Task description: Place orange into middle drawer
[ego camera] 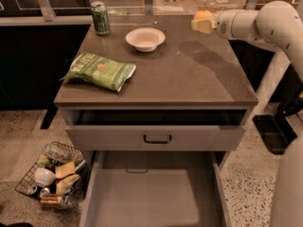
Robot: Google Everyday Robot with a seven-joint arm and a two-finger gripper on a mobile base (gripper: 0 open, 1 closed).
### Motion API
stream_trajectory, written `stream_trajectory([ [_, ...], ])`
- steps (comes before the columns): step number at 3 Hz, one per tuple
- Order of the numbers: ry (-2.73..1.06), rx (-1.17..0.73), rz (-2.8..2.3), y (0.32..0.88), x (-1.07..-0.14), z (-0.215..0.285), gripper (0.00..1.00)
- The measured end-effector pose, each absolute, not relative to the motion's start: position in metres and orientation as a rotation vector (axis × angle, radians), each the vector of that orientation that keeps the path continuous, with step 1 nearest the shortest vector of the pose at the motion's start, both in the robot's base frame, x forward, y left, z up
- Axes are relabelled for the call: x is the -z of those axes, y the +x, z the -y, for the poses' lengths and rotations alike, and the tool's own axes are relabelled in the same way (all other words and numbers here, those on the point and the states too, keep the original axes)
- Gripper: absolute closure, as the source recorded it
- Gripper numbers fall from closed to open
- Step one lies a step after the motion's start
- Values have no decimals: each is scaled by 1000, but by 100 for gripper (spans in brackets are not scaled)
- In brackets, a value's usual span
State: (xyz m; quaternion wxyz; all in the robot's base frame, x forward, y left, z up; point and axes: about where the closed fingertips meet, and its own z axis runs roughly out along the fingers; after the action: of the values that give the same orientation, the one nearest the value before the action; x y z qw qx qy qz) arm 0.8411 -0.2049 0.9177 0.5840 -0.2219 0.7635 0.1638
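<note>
The orange (204,14) is held between the pale fingers of my gripper (202,22), which is shut on it. The gripper hangs above the back right part of the brown countertop (189,74) and casts a shadow on it. The white arm reaches in from the right. The middle drawer (147,200) is pulled far out at the bottom of the view, below and in front of the counter. Its flat grey floor is bare. The orange is well behind and above it.
A white bowl (145,38), a green can (100,18) and a green chip bag (100,71) sit on the counter. The drawer with the black handle (157,139) is slightly open. A wire basket of trash (51,175) stands on the floor at left.
</note>
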Motion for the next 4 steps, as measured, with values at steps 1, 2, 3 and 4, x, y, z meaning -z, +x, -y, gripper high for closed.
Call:
stream_trajectory([
  [1, -563, -420, -1737, 761, -942, 192, 100],
  [2, -605, -476, -1707, 708, -929, 177, 100],
  [3, -669, -523, -1676, 646, -920, 147, 100],
  [4, -731, -544, -1649, 593, -915, 116, 100],
])
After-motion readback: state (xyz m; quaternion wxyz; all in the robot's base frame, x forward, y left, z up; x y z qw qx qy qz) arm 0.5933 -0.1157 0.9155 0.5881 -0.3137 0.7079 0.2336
